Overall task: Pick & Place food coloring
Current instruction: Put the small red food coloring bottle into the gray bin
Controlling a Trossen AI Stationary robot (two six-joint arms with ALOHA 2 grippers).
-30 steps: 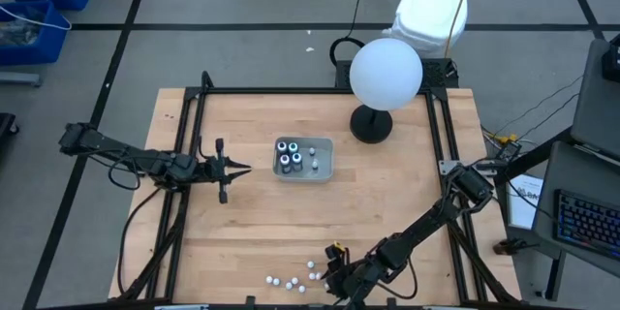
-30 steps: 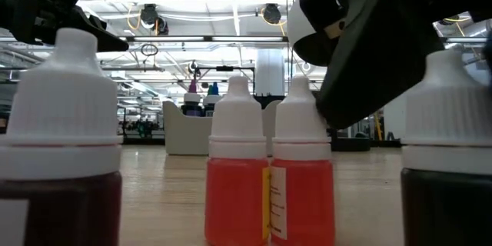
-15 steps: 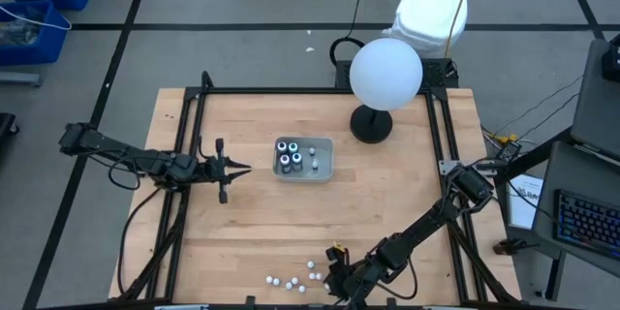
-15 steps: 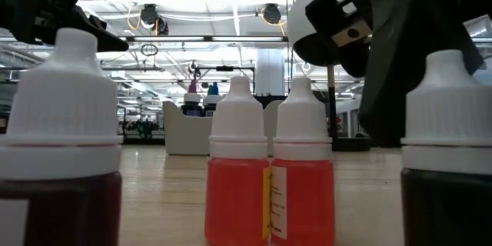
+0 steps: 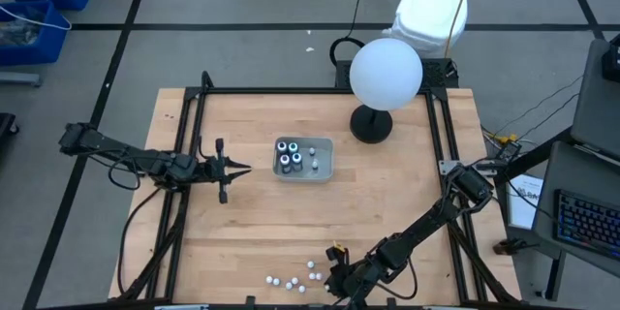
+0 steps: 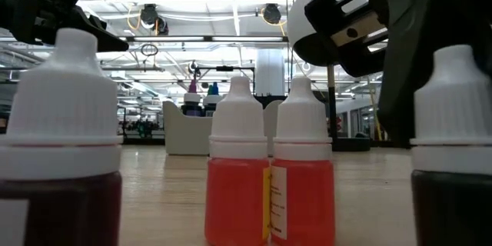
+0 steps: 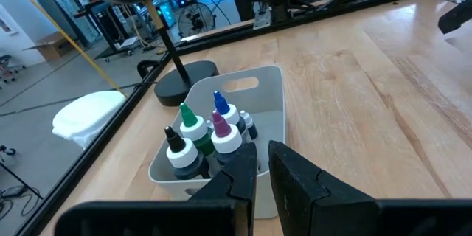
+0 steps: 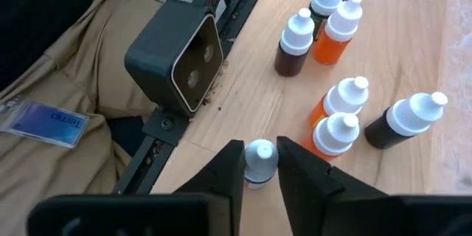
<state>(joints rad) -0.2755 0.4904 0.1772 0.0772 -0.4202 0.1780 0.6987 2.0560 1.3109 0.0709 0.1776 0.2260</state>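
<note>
White-capped bottles [image 5: 291, 279] stand loose at the bench's [image 5: 387, 203] 6 o'clock edge; more sit in the tray [image 5: 324, 159] at centre. Right hand [image 8: 259, 171] is there, fingers straddling one bottle [image 8: 259, 161] by its cap, closed on it or nearly. Left hand [image 7: 259, 173] waits at 9 o'clock, fingers almost together, empty. Bottles look light, rigid, slick plastic and tippy; grip the cap or neck.

left gripper [image 5: 235, 168]: nearly closed, mid-left table | right gripper [image 5: 334, 273]: near edge, clamped
</note>
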